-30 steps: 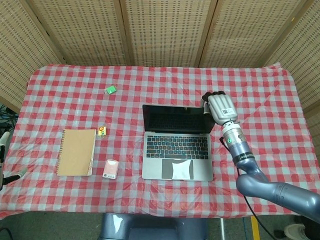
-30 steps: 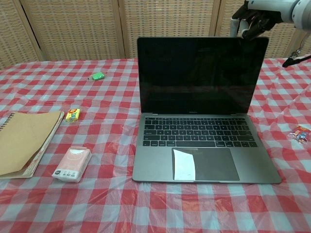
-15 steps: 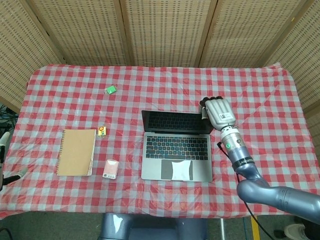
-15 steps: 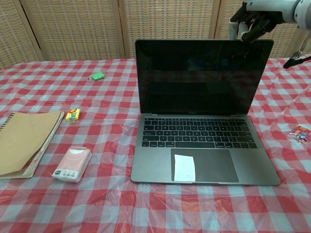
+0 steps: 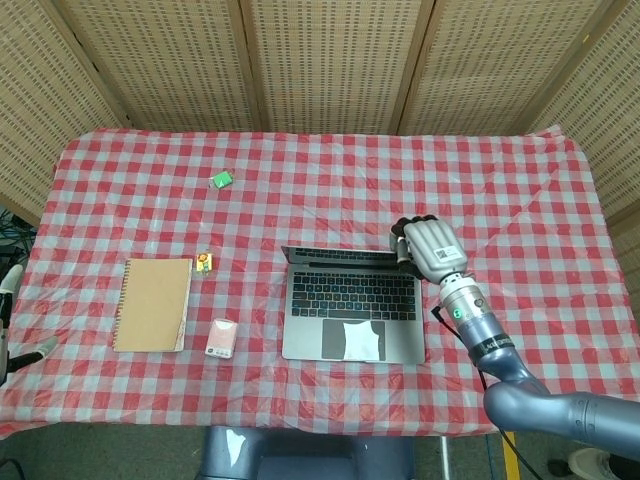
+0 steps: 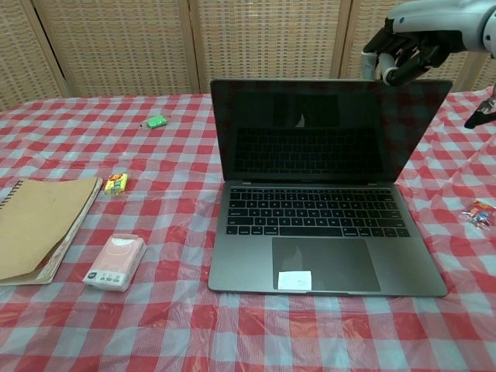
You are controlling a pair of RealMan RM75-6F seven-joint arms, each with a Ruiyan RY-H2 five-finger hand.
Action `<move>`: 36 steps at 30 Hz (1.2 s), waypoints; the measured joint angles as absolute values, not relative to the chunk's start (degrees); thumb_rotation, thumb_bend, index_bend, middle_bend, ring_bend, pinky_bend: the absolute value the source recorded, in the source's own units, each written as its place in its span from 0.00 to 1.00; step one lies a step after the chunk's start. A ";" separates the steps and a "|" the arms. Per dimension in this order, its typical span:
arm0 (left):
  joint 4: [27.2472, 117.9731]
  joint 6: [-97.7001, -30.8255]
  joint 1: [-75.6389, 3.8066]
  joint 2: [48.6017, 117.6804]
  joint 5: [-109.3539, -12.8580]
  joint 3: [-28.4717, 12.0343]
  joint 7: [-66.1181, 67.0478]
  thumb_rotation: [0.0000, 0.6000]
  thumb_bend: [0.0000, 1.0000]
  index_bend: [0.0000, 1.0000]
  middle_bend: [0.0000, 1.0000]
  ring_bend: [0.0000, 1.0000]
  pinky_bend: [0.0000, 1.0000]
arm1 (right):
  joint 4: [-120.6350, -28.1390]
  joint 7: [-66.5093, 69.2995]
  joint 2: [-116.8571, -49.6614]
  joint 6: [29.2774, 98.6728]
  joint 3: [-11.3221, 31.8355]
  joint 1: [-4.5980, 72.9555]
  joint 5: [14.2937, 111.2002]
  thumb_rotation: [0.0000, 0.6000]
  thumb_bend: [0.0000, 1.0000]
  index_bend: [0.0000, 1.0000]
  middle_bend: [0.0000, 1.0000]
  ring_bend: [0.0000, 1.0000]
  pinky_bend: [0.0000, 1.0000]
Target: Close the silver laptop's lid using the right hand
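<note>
On checked cloth (image 5: 330,190) — right hand (image 5: 424,247) curls over smooth silver laptop (image 6: 325,232).

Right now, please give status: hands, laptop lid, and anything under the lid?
Right hand presses lid's top right corner. Left hand at left edge of head view. Silver laptop part closed, lid tilted forward. White paper slip lies on trackpad, under the lid's path.

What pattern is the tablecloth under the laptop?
Red and white checks; the tablecloth shows best in the head view.
</note>
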State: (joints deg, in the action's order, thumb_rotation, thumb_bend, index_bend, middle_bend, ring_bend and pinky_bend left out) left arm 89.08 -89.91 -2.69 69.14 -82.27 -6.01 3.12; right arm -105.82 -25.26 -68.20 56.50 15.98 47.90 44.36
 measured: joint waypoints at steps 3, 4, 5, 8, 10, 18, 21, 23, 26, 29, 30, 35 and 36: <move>89.16 -89.90 -2.69 69.17 -82.45 -5.86 3.33 1.00 0.08 0.00 0.00 0.00 0.00 | -107.32 -23.97 -67.45 56.05 15.30 47.24 45.89 1.00 1.00 0.55 0.46 0.38 0.34; 89.20 -89.91 -2.69 69.17 -82.53 -5.83 3.39 1.00 0.08 0.00 0.00 0.00 0.00 | -107.70 -23.59 -67.26 55.93 15.09 47.04 46.34 1.00 1.00 0.55 0.46 0.38 0.34; 89.23 -89.95 -2.70 69.19 -82.65 -5.78 3.47 1.00 0.08 0.00 0.00 0.00 0.00 | -108.06 -23.22 -67.08 55.81 14.86 46.85 46.78 1.00 1.00 0.55 0.46 0.38 0.34; 89.29 -90.06 -2.68 69.25 -82.88 -5.65 3.67 1.00 0.08 0.00 0.00 0.00 0.00 | -109.11 -22.13 -66.60 55.50 14.06 46.19 48.28 1.00 1.00 0.55 0.46 0.38 0.35; 89.33 -90.06 -2.67 69.26 -82.94 -5.60 3.76 1.00 0.08 0.00 0.00 0.00 0.00 | -109.63 -21.70 -66.38 55.40 13.45 45.77 49.29 1.00 1.00 0.55 0.46 0.38 0.35; 89.53 -90.21 -2.63 69.26 -83.35 -5.39 3.95 1.00 0.08 0.00 0.00 0.00 0.00 | -111.65 -20.35 -65.67 55.16 11.29 44.36 52.81 1.00 1.00 0.55 0.46 0.38 0.35; 89.62 -90.25 -2.65 69.27 -83.56 -5.32 4.07 1.00 0.08 0.00 0.00 0.00 0.00 | -112.80 -19.51 -65.24 55.02 10.60 43.77 54.46 1.00 1.00 0.55 0.46 0.38 0.35; 89.70 -90.35 -2.64 69.28 -83.76 -5.25 4.15 1.00 0.08 0.00 0.00 0.00 0.00 | -113.59 -18.90 -64.99 54.87 10.16 43.40 55.49 1.00 1.00 0.55 0.46 0.38 0.35; 89.83 -90.54 -2.58 69.26 -83.94 -5.19 4.19 1.00 0.08 0.00 0.00 0.00 0.00 | -114.64 -18.10 -64.68 54.65 9.41 42.83 57.28 1.00 1.00 0.55 0.46 0.38 0.35; 89.95 -90.77 -2.50 69.18 -84.11 -5.16 4.16 1.00 0.08 0.00 0.00 0.00 0.00 | -115.51 -17.51 -64.59 54.53 8.57 42.28 58.90 1.00 1.00 0.55 0.46 0.38 0.35; 89.98 -90.86 -2.47 69.16 -84.18 -5.14 4.13 1.00 0.08 0.00 0.00 0.00 0.00 | -115.74 -17.45 -64.61 54.56 8.25 42.09 59.44 1.00 1.00 0.55 0.46 0.38 0.35; 90.11 -91.05 -2.39 69.07 -84.52 -5.01 4.04 1.00 0.08 0.00 0.00 0.00 0.00 | -116.72 -17.46 -64.91 54.54 6.98 41.51 60.56 1.00 1.00 0.55 0.46 0.38 0.35; 90.13 -91.06 -2.39 69.06 -84.58 -4.99 4.03 1.00 0.08 0.00 0.00 0.00 0.00 | -116.83 -17.59 -65.00 54.51 6.71 41.45 60.72 1.00 1.00 0.55 0.46 0.38 0.35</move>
State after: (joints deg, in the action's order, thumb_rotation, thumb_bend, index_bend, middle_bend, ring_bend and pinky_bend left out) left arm 90.13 -91.06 -2.39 69.06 -84.58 -4.99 4.03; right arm -116.83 -17.59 -65.00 54.51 6.71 41.45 60.72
